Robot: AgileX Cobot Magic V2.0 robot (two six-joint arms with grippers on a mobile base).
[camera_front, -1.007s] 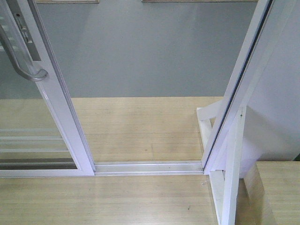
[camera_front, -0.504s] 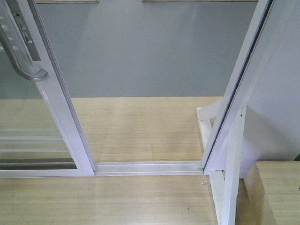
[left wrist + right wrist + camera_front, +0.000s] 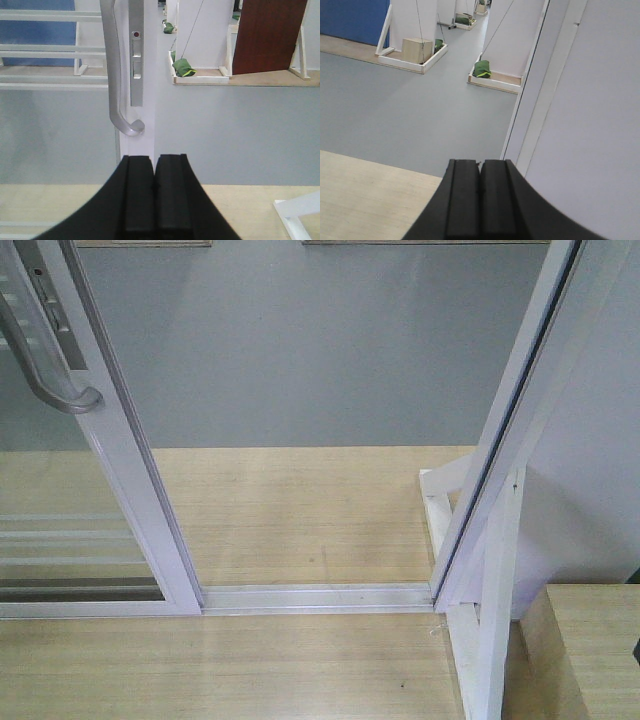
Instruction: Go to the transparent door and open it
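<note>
White-framed transparent door (image 3: 120, 470), doorway open

Green bags (image 3: 482, 69), brown board (image 3: 267, 36)

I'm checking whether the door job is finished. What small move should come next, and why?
Probably just hold. The transparent door already stands slid aside, leaving the track bare across a wide gap. The left gripper is shut short of the handle, gripping nothing.

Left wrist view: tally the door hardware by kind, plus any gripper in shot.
Curved bar handle: 1
Lock plate: 1
Left gripper: 1, jaws shut
Total: 3
</note>
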